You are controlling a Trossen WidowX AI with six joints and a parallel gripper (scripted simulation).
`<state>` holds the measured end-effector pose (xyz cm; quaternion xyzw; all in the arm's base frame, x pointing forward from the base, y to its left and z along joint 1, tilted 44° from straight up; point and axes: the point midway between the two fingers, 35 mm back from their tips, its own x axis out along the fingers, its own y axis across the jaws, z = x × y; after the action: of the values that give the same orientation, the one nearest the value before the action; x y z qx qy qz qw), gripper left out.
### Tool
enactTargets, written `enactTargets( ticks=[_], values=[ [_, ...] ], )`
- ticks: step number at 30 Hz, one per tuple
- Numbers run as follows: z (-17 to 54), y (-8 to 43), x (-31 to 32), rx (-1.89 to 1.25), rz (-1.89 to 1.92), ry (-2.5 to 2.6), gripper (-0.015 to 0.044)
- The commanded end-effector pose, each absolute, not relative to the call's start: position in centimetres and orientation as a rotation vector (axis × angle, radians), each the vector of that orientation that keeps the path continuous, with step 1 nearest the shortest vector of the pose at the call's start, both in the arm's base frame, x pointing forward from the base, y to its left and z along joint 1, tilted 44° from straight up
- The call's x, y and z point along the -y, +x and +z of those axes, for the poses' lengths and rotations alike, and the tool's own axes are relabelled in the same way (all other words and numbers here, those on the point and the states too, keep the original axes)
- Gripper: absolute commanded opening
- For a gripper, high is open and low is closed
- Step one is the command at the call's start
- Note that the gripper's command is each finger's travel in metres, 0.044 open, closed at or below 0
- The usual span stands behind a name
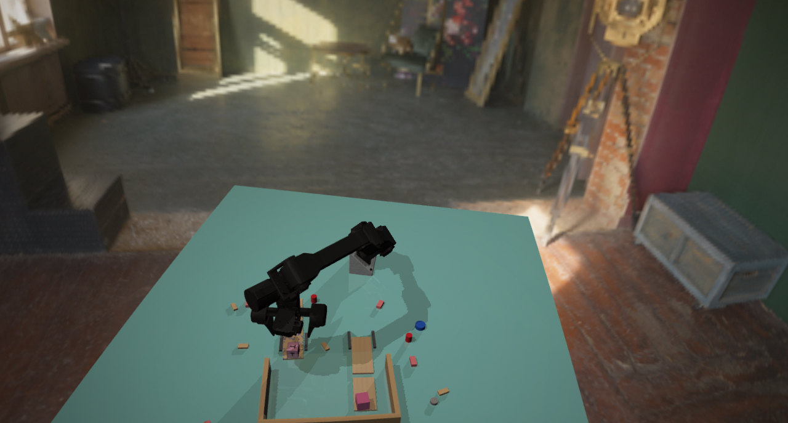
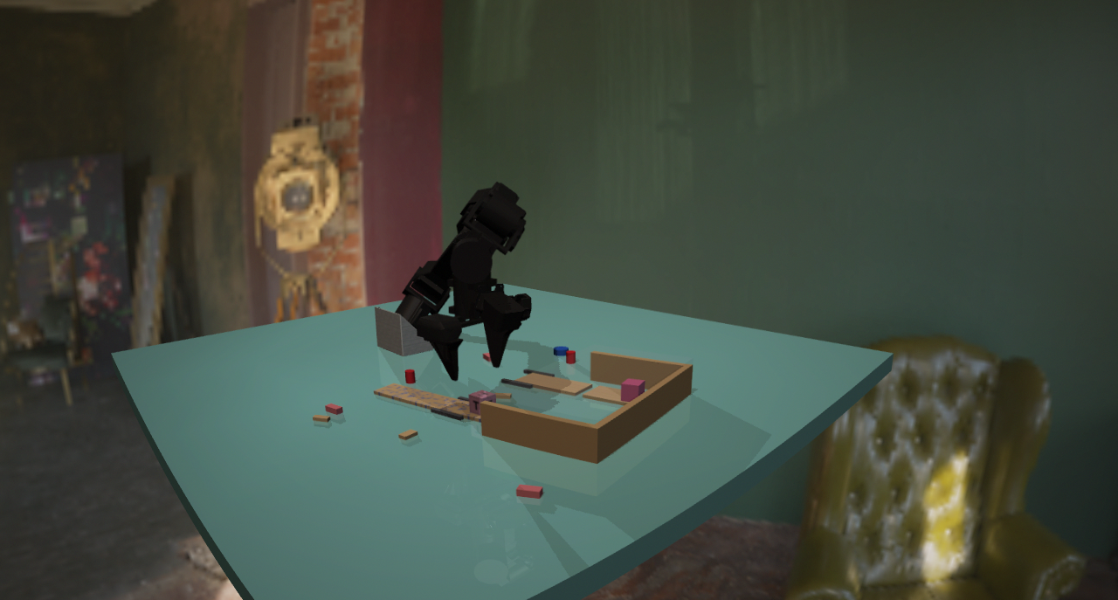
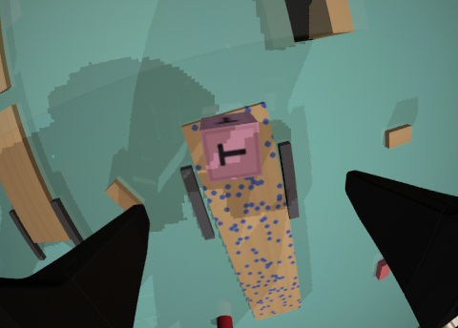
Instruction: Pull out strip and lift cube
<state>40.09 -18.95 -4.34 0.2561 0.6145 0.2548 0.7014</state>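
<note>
"How does the tool (image 1: 292,334) (image 2: 475,372) (image 3: 250,198) stand?"
"Wide, holding nothing, above the dotted strip (image 1: 301,352) (image 2: 414,397) (image 3: 267,252)."
"And that strip?"
"Between dark rails (image 1: 306,342) (image 2: 447,413) (image 3: 289,180); probably stiff and light."
"The labelled cube (image 1: 292,349) (image 2: 478,401) (image 3: 239,166)?"
"On the strip's end (likely rigid, light); grip opposite side faces squarely."

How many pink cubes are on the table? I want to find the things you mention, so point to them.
2. One, marked with a T (image 1: 292,349) (image 2: 481,401) (image 3: 232,152), sits on the dotted strip (image 1: 293,356) (image 2: 414,397) (image 3: 262,252); the other (image 1: 362,401) (image 2: 632,389) sits on a plain wooden piece (image 1: 364,385) (image 2: 605,394) inside the wooden frame (image 1: 330,420) (image 2: 539,434). The arm may hide more.
</note>
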Motion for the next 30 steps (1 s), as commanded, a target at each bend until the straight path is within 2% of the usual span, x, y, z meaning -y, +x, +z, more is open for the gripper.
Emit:
enactTargets(
  ticks=[1,8,30],
  values=[
    [-4.2,41.0,18.5,-1.372,0.570,0.579,0.0440],
    [-4.8,41.2,18.0,-1.372,0.570,0.579,0.0256],
    [-7.5,41.6,15.6,-1.371,0.571,0.579,0.0250]
  ],
)
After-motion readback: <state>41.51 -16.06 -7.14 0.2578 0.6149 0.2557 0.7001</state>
